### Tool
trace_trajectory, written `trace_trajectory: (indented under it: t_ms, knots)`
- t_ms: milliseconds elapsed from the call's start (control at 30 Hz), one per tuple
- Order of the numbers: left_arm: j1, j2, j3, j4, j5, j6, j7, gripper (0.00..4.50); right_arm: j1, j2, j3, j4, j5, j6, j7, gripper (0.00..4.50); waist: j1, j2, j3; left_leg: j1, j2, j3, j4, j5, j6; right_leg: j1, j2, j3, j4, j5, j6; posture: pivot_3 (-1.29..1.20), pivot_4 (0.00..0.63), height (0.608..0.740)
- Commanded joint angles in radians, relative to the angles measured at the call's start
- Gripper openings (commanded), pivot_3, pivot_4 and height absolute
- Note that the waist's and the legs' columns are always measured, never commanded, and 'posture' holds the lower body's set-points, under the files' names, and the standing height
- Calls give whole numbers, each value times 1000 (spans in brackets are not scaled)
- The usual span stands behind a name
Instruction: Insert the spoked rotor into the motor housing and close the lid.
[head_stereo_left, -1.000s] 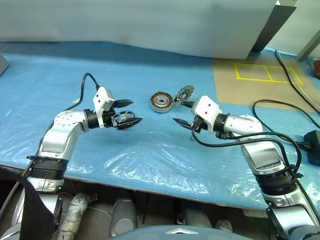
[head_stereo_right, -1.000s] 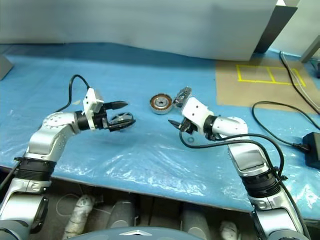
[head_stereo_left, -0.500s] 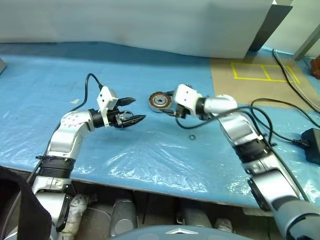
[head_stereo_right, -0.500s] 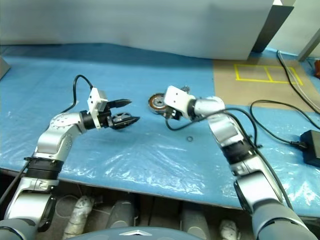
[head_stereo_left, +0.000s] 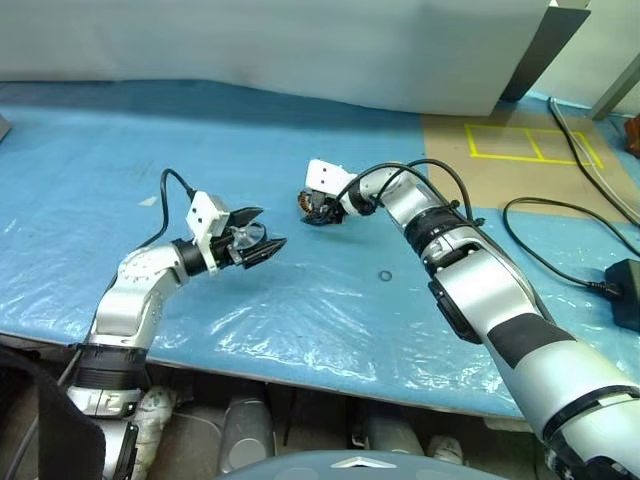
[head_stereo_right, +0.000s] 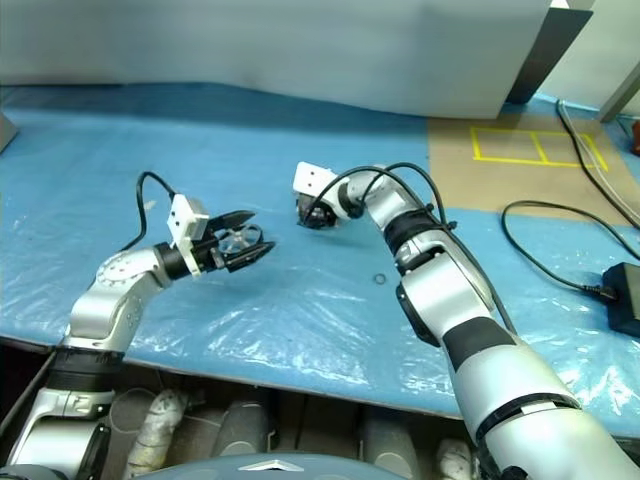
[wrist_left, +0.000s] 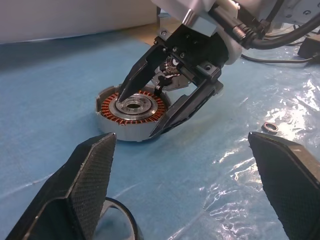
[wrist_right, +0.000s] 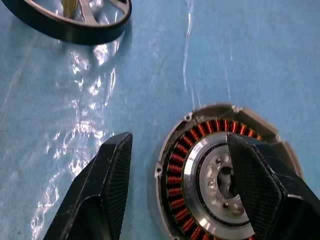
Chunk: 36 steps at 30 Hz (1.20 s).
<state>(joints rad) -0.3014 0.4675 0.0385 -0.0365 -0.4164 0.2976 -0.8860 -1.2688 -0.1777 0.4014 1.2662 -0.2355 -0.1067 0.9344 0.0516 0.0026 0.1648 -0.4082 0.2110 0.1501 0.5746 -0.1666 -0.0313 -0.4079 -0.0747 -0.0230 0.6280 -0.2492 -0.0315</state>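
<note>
The motor housing (wrist_left: 132, 107) is a squat silver cup with copper windings, resting on the blue sheet (head_stereo_left: 300, 300) mid-table. My right gripper (wrist_left: 141, 112) is open and tilted down over it, one fingertip above the windings and the other at its near rim. From the right wrist, the housing (wrist_right: 220, 175) lies partly under one finger. The spoked rotor (head_stereo_left: 243, 238), a thin black wheel, sits between the wide-set fingers of my left gripper (head_stereo_left: 272, 226), held above the sheet to the left of the housing. The lid is partly hidden behind the right gripper.
A tiny metal ring (head_stereo_left: 385, 275) lies on the sheet right of the housing. A brown board with yellow tape (head_stereo_left: 520, 160) is at the back right. Black cables and a power adapter (head_stereo_left: 625, 290) lie at the right edge. A white panel stands behind.
My right gripper has swung forward and to the left, from beside the lid to over the housing, still open. The left gripper has kept almost still with the rotor.
</note>
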Motion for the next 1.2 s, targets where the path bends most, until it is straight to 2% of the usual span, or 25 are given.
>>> trace_trajectory:
  t_ms: [33, 300, 467, 633, 833, 967, 1200]
  knots:
    - [23, -7, 26, -70, -21, 3, 35, 4456, -46, 14, 14, 29, -56, -40, -9, 3130, -1, 0, 0, 0, 0, 0, 1, 0, 0, 0, 0, 0, 1, 0, 0, 0, 150, 740]
    - [59, -31, 21, -119, -35, 17, 76, 4456, -60, 43, -8, 53, -106, -65, -67, 3130, -5, 1, 1, 3, 3, 2, 4, -3, -1, -2, 0, 0, 12, -3, -5, 0, 150, 740]
    - [55, -37, 22, -120, -48, 29, 88, 4456, -86, 42, -53, 49, -84, -67, -50, 3130, -5, 2, 1, 3, 4, 3, 5, -3, -2, -2, 0, 1, 13, -3, -5, 0, 150, 740]
    - [54, -40, 7, -116, -45, 28, 88, 4456, -100, 39, -83, 63, -95, -33, -94, 3130, -5, 2, 1, 1, 4, 3, 5, -3, -1, -3, 0, 1, 13, -3, -6, 0, 150, 740]
    - [61, -38, -3, -123, -44, 35, 84, 4456, -62, 14, -85, 80, -116, 29, -115, 3130, -3, 2, 1, 1, 4, 3, 5, -3, -2, -4, 0, 1, 13, -4, -6, 0, 150, 740]
    - [62, -40, -4, -125, -43, 38, 88, 4456, -31, 6, -70, 84, -147, 37, -181, 3130, -4, 2, 1, 1, 4, 3, 5, -3, -2, -4, 0, 1, 13, -4, -6, 0, 150, 740]
    - [73, -36, -4, -124, -38, 35, 88, 4456, -28, 30, -105, 72, -104, 23, -118, 3130, -4, 2, 1, 4, 4, 3, 5, -3, -2, -2, 0, 1, 13, -4, -6, 0, 150, 740]
